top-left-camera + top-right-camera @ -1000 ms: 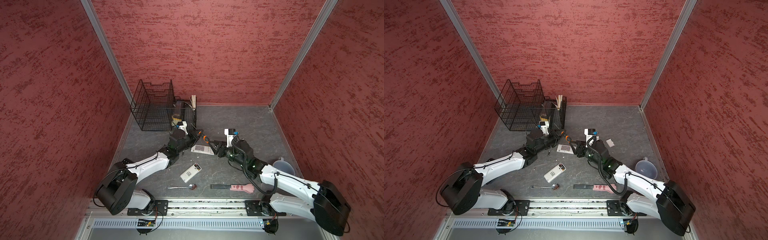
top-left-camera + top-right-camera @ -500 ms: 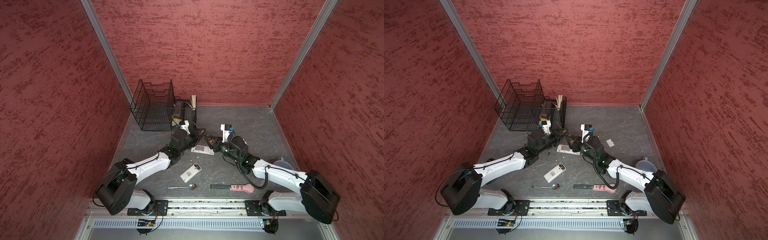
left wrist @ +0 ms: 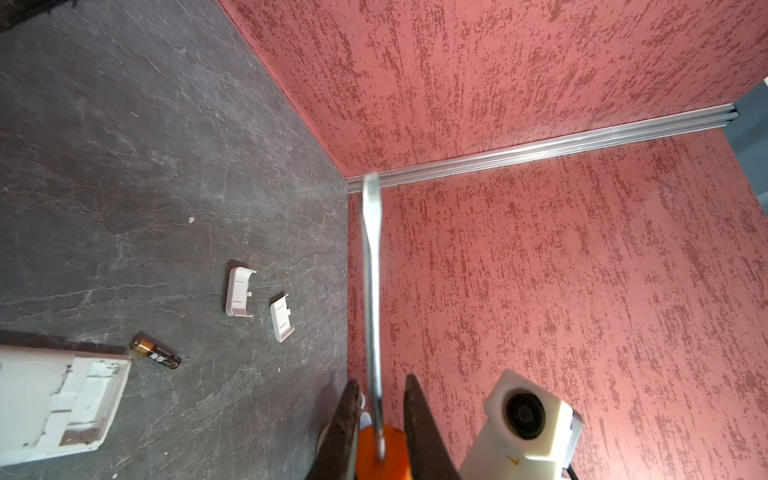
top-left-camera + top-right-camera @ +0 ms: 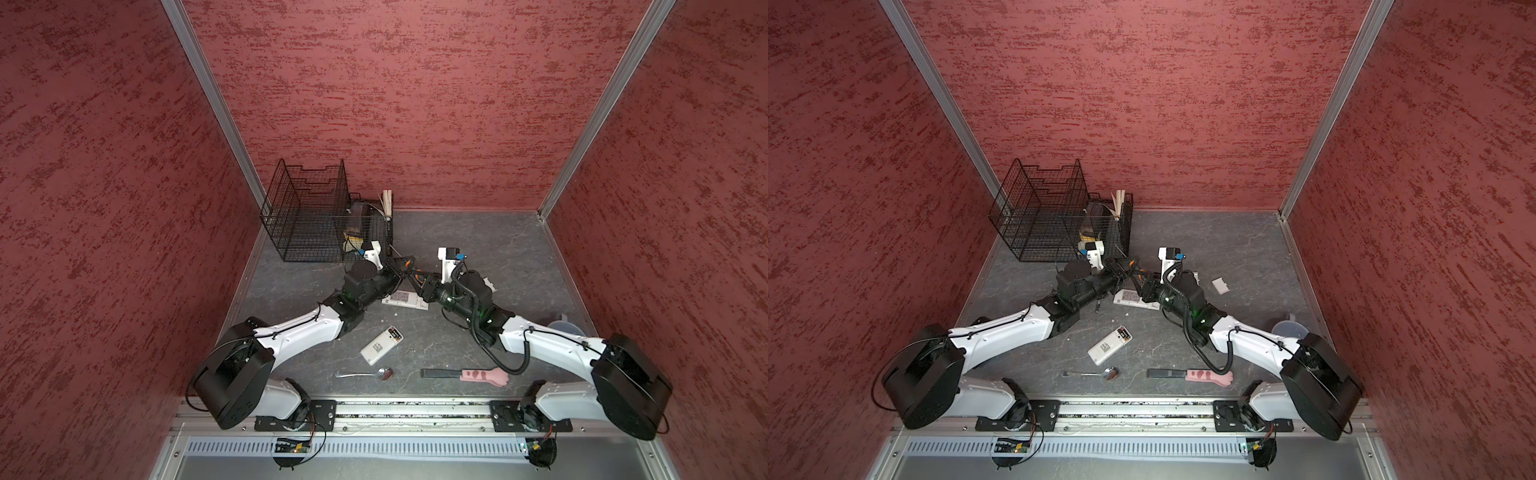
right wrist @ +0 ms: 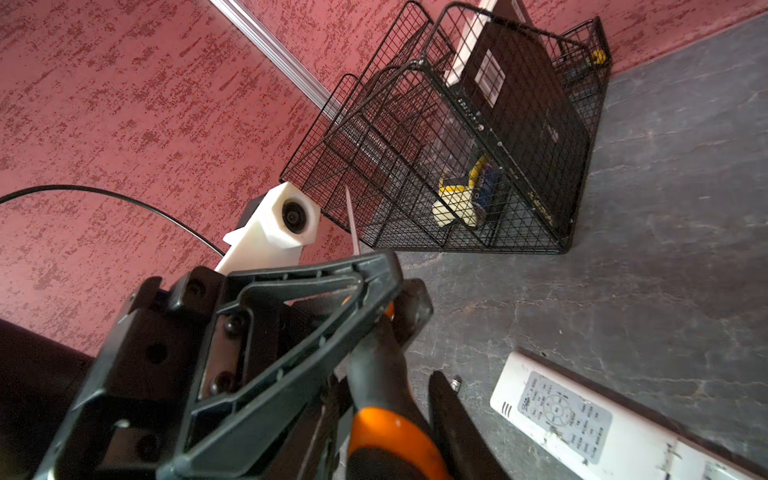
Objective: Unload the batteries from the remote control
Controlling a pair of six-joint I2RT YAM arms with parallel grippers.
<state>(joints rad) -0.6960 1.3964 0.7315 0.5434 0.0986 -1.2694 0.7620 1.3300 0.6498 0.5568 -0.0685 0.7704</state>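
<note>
Two grippers meet over the middle of the table point(image 4: 511, 249), towards its back edge. The left gripper point(image 3: 380, 380) is clamped tight on the screwdriver point(image 3: 370, 270) at its orange collar. The right gripper point(image 5: 388, 386) straddles the handle, jaws partly apart, contact unclear. Beneath them lies the white remote point(image 4: 405, 298), with one battery point(image 3: 154, 356) on the table just beside its open end.

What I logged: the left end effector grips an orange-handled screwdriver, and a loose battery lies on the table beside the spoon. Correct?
Only the spot is wrong: the left wrist view shows the battery beside the white remote, not the spoon. The left end effector does grip the screwdriver.
</note>
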